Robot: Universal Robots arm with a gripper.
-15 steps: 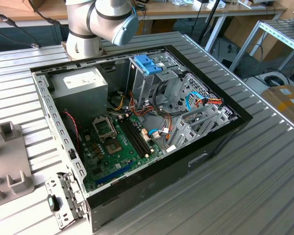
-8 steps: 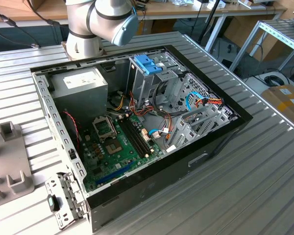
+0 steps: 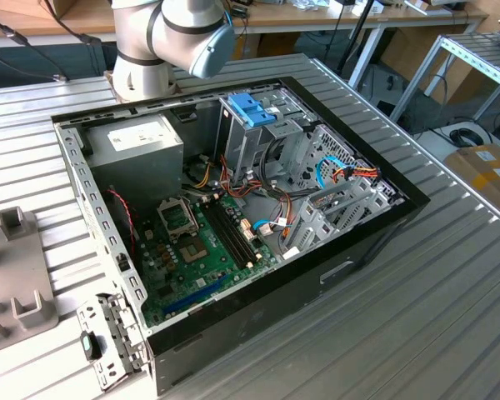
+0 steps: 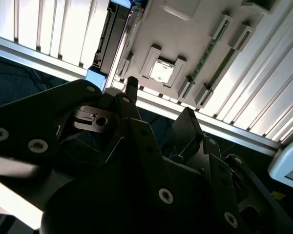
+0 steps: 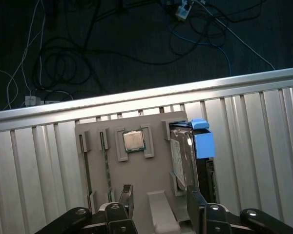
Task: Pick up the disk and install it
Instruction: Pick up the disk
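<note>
Half-open gripper (image 5: 160, 201) hangs empty over the grey tray (image 5: 156, 181); the disk (image 5: 181, 163) stands on edge in a slot at one side of that tray.
In the first wrist view the tray lies on the slatted table (image 5: 263, 146) near its edge, with cables (image 5: 112, 48) on the floor beyond. A CPU (image 5: 134, 141) sits in a square seat beside the disk, and two memory sticks (image 5: 106, 161) stand in slots past it. Tray posts flank the disk, and one finger (image 5: 195, 202) is near its end. The disk's long axis runs along the slats, parallel to the sticks, with its labelled face toward the CPU and its light-blue carrier (image 5: 203, 145) on the far side. In the exterior view the open case (image 3: 350, 250), with a blue latch (image 3: 252, 108) on its drive cage, lies to the tray's right.
</note>
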